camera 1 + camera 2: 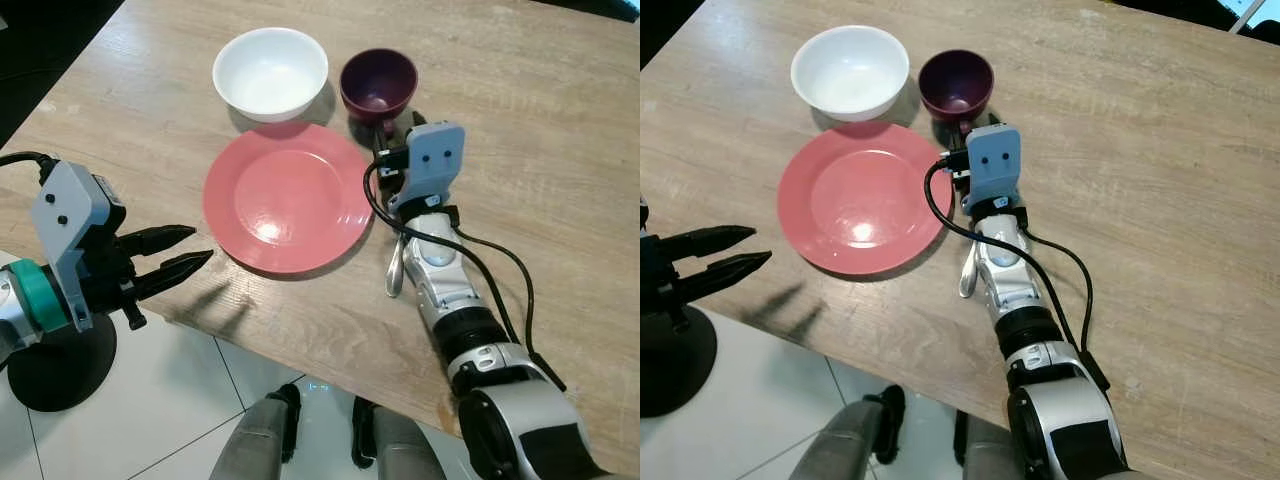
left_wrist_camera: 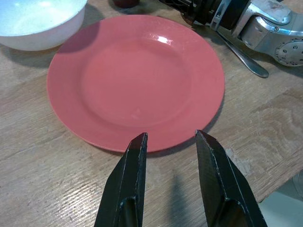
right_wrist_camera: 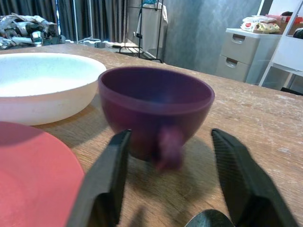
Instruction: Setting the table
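Observation:
A salmon-pink plate (image 1: 285, 195) lies near the front edge of the wooden table (image 1: 540, 90). Behind it stand a white bowl (image 1: 270, 72) and a dark purple cup (image 1: 378, 83). A metal spoon (image 1: 394, 272) lies right of the plate, partly under my right forearm. My right gripper (image 3: 171, 135) is open just in front of the cup, one finger on each side of its handle (image 3: 169, 149). My left gripper (image 1: 203, 243) is open and empty, hovering at the table's front edge and pointing at the plate's near rim (image 2: 137, 144).
The table edge runs diagonally in front of me, with white tiled floor (image 1: 190, 400) below it. A black round stand base (image 1: 60, 365) sits on the floor at my left. Bare tabletop stretches to the right of the cup.

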`<state>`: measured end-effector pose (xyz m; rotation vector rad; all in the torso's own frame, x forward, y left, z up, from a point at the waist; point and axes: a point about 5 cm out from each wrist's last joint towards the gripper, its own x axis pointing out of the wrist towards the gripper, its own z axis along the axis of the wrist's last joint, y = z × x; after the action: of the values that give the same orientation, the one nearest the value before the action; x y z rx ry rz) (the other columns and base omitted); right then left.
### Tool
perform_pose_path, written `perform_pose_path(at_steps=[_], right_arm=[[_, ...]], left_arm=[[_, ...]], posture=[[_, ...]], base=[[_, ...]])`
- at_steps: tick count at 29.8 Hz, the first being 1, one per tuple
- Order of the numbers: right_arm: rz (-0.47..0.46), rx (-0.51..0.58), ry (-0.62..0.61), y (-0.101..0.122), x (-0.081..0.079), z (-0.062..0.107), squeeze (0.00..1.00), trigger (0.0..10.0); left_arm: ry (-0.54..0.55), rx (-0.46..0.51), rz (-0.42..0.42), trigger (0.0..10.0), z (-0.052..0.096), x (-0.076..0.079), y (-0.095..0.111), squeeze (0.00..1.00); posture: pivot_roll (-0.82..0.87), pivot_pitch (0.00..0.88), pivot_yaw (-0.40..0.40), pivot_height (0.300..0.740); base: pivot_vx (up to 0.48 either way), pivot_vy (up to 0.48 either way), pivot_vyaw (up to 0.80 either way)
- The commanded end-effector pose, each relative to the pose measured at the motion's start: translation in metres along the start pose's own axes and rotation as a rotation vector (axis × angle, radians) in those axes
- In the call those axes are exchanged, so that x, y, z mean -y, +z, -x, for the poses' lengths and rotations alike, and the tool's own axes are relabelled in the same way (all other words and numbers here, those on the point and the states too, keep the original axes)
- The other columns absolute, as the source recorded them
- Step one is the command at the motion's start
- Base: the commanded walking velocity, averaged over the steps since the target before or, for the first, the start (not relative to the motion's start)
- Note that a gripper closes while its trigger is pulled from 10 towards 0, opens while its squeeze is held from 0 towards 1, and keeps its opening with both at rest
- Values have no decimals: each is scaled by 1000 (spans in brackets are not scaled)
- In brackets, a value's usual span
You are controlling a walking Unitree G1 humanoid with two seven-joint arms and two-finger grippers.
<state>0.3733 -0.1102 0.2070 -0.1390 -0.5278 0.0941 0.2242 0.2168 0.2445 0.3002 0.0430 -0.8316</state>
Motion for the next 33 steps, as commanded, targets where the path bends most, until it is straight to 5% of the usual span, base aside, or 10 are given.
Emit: perform_pose_path(at_steps=[1, 2, 13, 23, 25, 27, 33], right_arm=[[-5, -6, 1, -3, -2, 3, 1000, 10000], [-3, 9, -7, -1, -1, 3, 0, 10000], [16, 111, -31, 16, 15, 11, 0, 10000], [-5, 121, -39, 28, 24, 47, 0, 10000], [-17, 101, -56, 28, 25, 55, 0, 10000], [-64, 20, -97, 19, 23, 73, 0, 10000], [-105, -84, -92, 10, 15, 87, 0, 10000]], left_arm=[[-5, -18, 14, 10000, 2, 2, -3, 0], [-4, -15, 16, 10000, 1, 2, -3, 0], [3, 14, 33, 10000, -7, 2, -6, 0], [55, 58, 75, 10000, -25, 0, -17, 0], [120, 61, 68, 10000, -34, -3, -23, 0], [299, 47, 40, 10000, -52, -15, -34, 0], [474, 61, 14, 10000, -65, -28, -40, 0]], posture=[[248, 288, 126, 740], [244, 285, 124, 740], [187, 261, 111, 740], [103, 202, 116, 740], [83, 191, 117, 740], [58, 170, 113, 740], [40, 153, 113, 740]], base=[[0, 0, 0], [0, 0, 0], [0, 0, 0], [0, 0, 0], [0, 0, 0], [0, 0, 0], [0, 0, 0]])
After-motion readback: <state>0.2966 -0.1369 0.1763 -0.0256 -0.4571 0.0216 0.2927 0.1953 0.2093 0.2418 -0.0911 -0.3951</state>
